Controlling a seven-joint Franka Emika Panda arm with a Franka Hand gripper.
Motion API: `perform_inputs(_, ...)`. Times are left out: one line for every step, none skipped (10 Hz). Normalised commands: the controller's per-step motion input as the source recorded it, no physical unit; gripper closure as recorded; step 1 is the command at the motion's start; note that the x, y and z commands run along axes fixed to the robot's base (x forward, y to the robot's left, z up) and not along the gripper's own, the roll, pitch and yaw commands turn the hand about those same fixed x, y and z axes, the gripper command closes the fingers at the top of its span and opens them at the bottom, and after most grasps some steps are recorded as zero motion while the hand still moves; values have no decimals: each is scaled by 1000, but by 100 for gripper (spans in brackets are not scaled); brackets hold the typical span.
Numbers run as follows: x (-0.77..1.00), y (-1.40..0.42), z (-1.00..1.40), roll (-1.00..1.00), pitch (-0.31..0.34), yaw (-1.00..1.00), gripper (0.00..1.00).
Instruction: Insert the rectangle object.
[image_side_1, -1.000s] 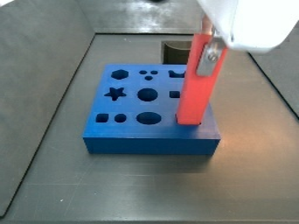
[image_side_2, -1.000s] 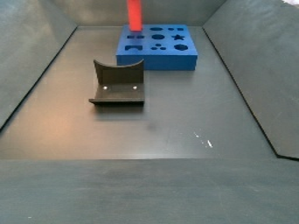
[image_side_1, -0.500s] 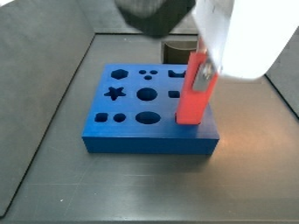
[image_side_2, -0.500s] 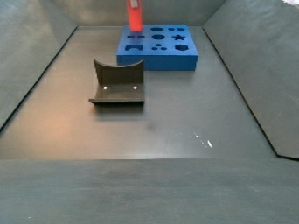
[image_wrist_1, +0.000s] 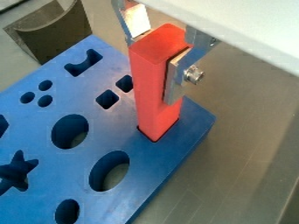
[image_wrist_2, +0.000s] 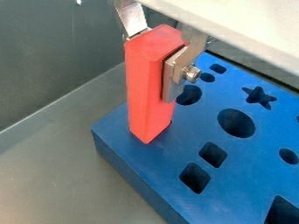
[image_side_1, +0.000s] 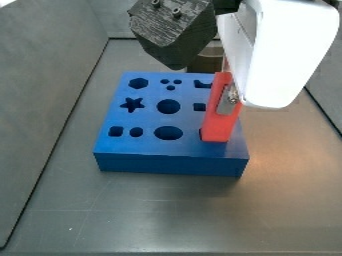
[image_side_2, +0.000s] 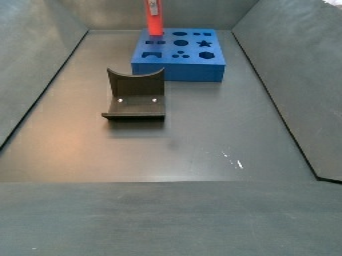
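Both wrist views: pincer (image_wrist_1: 158, 54) grips red bar (image_wrist_1: 158, 83) (upright) in blue block (image_wrist_1: 70, 149)

The rectangle object (image_side_1: 218, 117) has sunk lower into the blue block (image_side_1: 154, 140); the claw (image_side_1: 227, 97) descended with it.

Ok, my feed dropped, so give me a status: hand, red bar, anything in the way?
Hand over the blue block's corner, shut on the red bar. Bar upright, lower end entering a hole at the block's edge. Nothing in the way.
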Motion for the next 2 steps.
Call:
perform_inputs(0, 0, -20, -23, -34, 0, 100)
perform_inputs(0, 0, 0, 0, 0, 0, 100)
